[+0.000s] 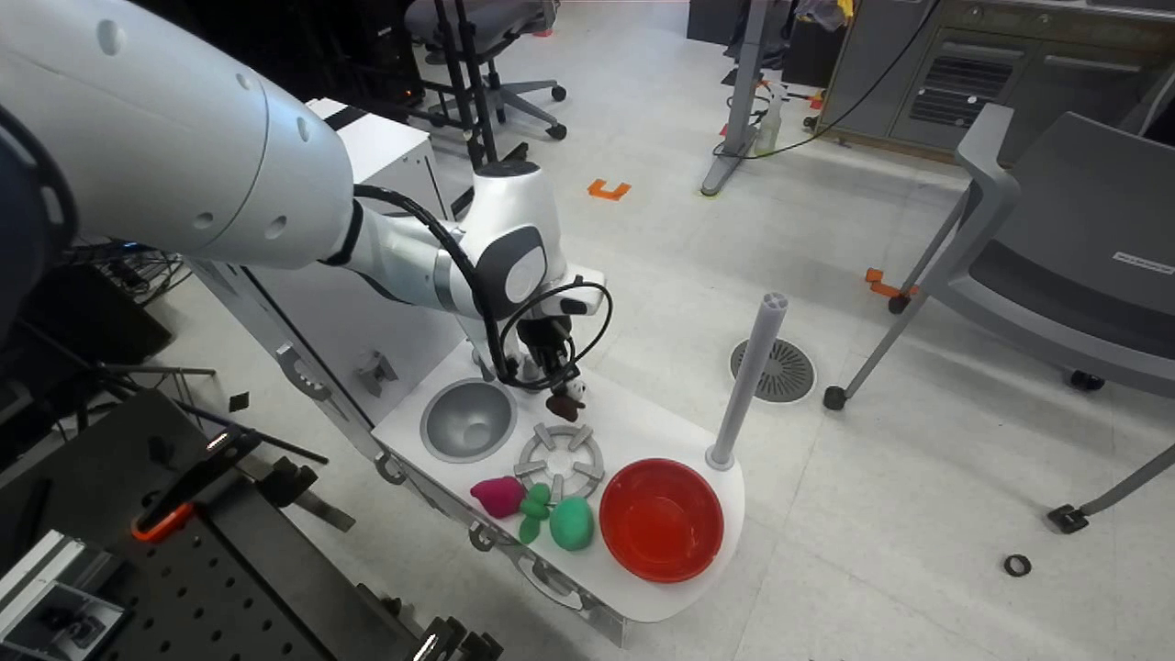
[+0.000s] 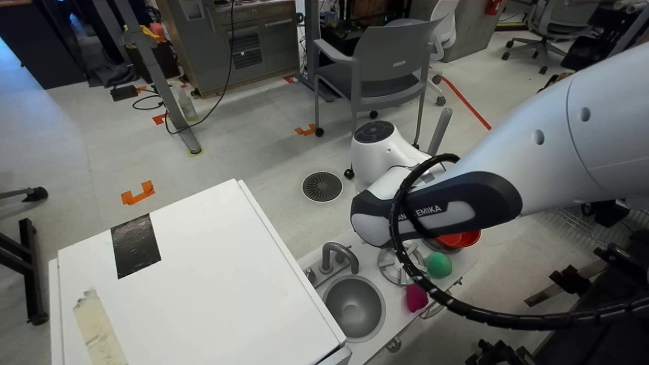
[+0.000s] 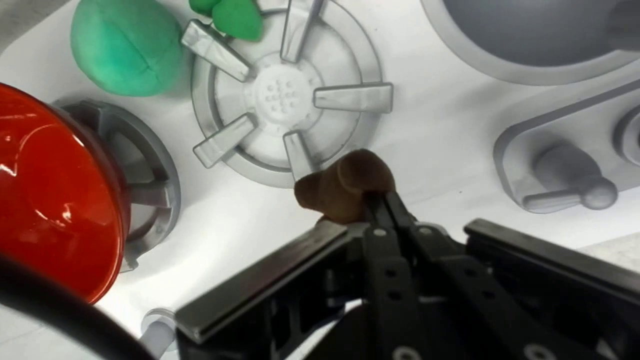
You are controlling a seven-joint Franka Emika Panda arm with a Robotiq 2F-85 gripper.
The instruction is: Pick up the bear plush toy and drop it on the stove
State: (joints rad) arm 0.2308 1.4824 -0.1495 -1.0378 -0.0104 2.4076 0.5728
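Observation:
The bear plush toy [image 1: 565, 407], brown with a whitish patch and dark spots, hangs at the fingertips of my gripper [image 1: 558, 375]. In the wrist view its brown part [image 3: 340, 187] sticks out past the gripper [image 3: 384, 202], whose fingers are nearly together with the toy pinched at the tips. The rest of the toy is hidden behind the fingers. The stove burner [image 1: 558, 461], a grey ring with several spokes, lies just beside the toy; in the wrist view the toy overlaps the edge of the burner [image 3: 282, 97]. The toy's height is unclear. The arm hides gripper and toy in an exterior view.
A red bowl [image 1: 661, 519] stands on another burner [image 3: 150, 195]. A green ball [image 1: 572, 523], a green plastic toy [image 1: 533, 514] and a magenta piece [image 1: 498, 496] lie along the burner's side. The sink [image 1: 468, 420], its faucet [image 2: 340, 251] and an upright post [image 1: 748, 386] are nearby.

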